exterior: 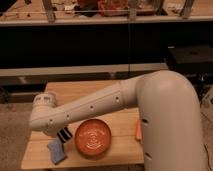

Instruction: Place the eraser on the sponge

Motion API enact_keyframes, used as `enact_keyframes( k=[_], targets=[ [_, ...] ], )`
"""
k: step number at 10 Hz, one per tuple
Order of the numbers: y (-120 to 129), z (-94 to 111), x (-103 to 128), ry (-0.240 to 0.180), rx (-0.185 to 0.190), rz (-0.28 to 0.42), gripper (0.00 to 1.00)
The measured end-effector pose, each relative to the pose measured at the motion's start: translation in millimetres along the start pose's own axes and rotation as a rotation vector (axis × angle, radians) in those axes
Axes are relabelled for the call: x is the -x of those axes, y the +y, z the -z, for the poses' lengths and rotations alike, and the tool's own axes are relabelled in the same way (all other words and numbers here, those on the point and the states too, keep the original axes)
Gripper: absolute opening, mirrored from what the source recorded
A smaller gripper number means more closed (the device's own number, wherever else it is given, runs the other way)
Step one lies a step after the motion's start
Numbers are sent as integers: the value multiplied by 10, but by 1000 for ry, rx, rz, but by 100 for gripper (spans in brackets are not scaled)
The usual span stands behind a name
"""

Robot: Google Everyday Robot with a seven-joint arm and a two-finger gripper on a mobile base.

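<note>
The sponge [56, 151] lies flat on the tabletop [80, 92], close to the front left corner. It is a small, soft, blue-grey block.

The biggest thing here is the robot's white arm [165, 120]. It is fat and round on the right side. From there it reaches to the left and slopes down across the tabletop, ending in a round joint near the left edge.

The tabletop is light wood. It stands on a grey floor [15, 125]. Behind it runs a long dark shelf [75, 45].

The orange plate [100, 147] is round and sits near the front edge, about in the middle. It has a pale pattern in its centre. It is much bigger than the sponge and sits just to the right of it, with a small gap between them.

The gripper [63, 135] is dark and hangs under the end of the arm. It is just above the sponge and just left of the plate. It is shut, but I cannot tell if it touches the sponge, or if it holds the eraser.

A thin orange thing [138, 131] lies to the right of the plate, next to the fat part of the arm.
</note>
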Motion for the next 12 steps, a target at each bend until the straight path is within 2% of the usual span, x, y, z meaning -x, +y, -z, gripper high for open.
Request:
enact_keyframes(
  k=[1,2,3,5,6,7,8,10,11,12],
  targets=[
    [-100,-14,74,-8,-6,-40,0],
    [-199,-24,121,-18,0,-50,0],
    [-402,-51,196,-44,6,-61,0],
    [-575,-117,271,-88,8,-78,0],
    [-624,-175,291,-112,-12,-94,0],
    [-644,-227,308,-126,-49,-110,0],
    [-647,-254,330,-130,-94,-139,0],
    [-624,-305,392,-118,-150,-177,0],
    [-606,-363,444,-114,-166,-195,0],
    [-594,-387,452,-106,-160,-198,0]
  ],
)
